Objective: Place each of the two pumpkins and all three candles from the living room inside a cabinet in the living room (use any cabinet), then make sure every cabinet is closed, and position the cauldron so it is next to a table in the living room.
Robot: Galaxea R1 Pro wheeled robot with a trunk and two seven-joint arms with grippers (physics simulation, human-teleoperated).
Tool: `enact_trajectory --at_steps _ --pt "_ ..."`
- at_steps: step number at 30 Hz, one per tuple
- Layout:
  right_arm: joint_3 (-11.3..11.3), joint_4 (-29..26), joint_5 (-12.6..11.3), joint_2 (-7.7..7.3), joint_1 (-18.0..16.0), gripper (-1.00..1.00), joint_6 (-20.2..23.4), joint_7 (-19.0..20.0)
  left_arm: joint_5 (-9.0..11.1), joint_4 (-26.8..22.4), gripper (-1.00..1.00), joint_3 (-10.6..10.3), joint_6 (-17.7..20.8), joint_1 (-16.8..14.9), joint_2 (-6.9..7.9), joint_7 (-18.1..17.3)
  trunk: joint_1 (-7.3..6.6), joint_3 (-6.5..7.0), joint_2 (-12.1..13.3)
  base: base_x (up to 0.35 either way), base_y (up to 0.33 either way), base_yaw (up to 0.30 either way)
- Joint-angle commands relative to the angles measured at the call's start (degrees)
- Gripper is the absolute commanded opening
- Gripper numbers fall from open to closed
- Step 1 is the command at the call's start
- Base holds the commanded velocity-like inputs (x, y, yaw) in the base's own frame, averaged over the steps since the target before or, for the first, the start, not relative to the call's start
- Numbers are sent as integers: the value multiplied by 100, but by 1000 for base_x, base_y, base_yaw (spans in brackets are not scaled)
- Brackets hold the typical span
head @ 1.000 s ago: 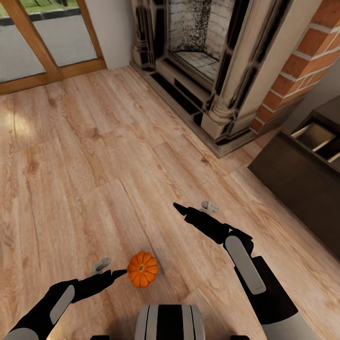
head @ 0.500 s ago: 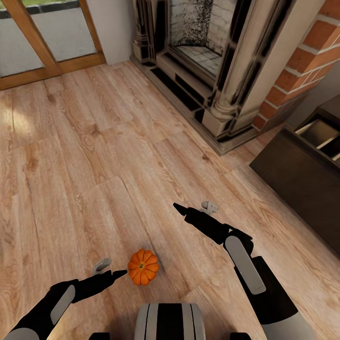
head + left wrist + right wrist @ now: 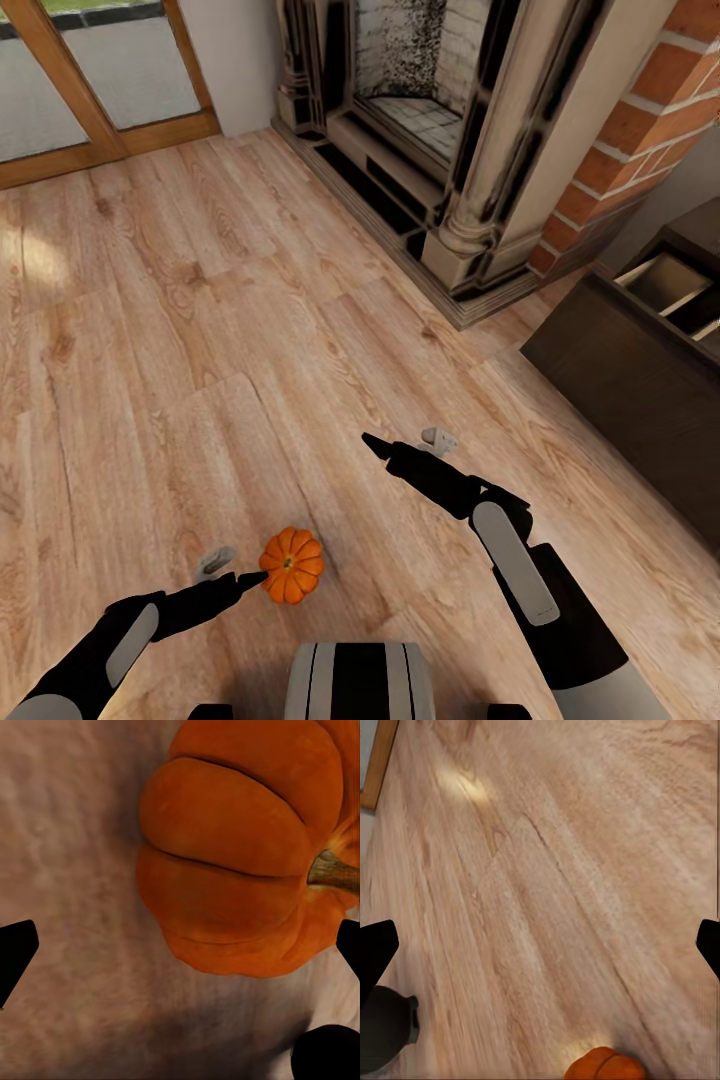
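One small ribbed orange pumpkin (image 3: 292,565) sits on the plank floor just ahead of my base. My left gripper (image 3: 232,570) is open low over the floor, and its black fingertip reaches the pumpkin's left side. The left wrist view has the pumpkin (image 3: 232,862) close up with its stem sideways, lying ahead of the spread fingertips (image 3: 15,952) and off to one side, not between them. My right gripper (image 3: 403,440) hangs open and empty over bare floor to the right; its wrist view catches the pumpkin's top (image 3: 604,1066). The dark brown cabinet (image 3: 630,390) stands at the right with a drawer (image 3: 665,285) pulled open.
An ornate stone fireplace (image 3: 450,130) with red brick (image 3: 620,150) beside it fills the far right. A wood-framed glass door (image 3: 90,80) is at the far left. Wide open wood floor (image 3: 200,300) lies between them.
The whole view has shifted slightly, so the camera moved. The pumpkin now sits closer to my left gripper's black fingertip than a second ago. Both grippers keep their pose.
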Motion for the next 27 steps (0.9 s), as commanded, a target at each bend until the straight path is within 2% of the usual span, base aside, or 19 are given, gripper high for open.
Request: enact_trajectory --at_steps 1,8,15,27 --pt "27 -1 -33 -4 -3 100 11 -22 53 -6 100 -19 42 0 9 10 -1 -3 -1 0 -177 0" --pt "49 2 -33 -4 -3 100 11 -22 53 -6 100 -20 42 -2 14 10 -1 -3 -1 3 -39 0" --pt "52 4 -33 4 -3 100 11 -22 60 -6 100 -20 42 0 14 37 -1 -3 -1 148 -1 0" --pt "56 2 -33 5 -3 100 11 -22 61 -6 100 -14 39 0 14 45 2 -25 -3 8 0 0"
